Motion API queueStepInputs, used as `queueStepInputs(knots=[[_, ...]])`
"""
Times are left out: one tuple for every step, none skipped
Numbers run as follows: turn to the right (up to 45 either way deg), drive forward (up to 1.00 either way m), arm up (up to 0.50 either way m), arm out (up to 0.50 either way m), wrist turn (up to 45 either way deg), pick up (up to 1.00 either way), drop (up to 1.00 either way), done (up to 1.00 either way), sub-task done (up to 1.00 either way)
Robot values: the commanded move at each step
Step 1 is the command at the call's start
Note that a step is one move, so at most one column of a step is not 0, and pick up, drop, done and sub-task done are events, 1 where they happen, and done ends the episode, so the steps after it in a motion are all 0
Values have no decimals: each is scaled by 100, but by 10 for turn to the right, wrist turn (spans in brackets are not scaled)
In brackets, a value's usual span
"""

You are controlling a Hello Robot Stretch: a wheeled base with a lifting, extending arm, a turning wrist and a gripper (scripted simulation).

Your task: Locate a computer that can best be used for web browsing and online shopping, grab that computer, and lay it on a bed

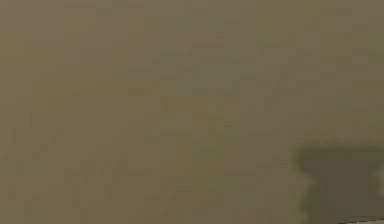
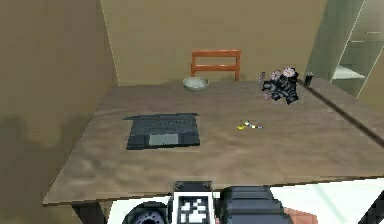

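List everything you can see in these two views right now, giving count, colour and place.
wall: one, olive tan, ahead in the forward view.
table: one, brown wood, middle of the arm side view.
laptop: one, dark grey, flat on the table's left half.
bowl: one, pale grey, at the table's far edge.
chair: one, orange-brown, behind the table past the bowl.
dark cluster with pinkish bits: one, table's far right.
small yellowish thing: one, on the table right of the laptop.
shelf unit: one, pale, upper right.
marker square: one, white with black marks, bottom edge.
end effector: one, dark, left of the marker square; cannot tell whether it holds anything.
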Motion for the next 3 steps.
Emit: queueStepInputs(knots=[[0, 0, 0, 44, 0, 0, 0, 0, 0], [0, 0, 0, 0, 450, 0, 0, 0, 0], [0, 0, 0, 0, 450, 0, 0, 0, 0]])
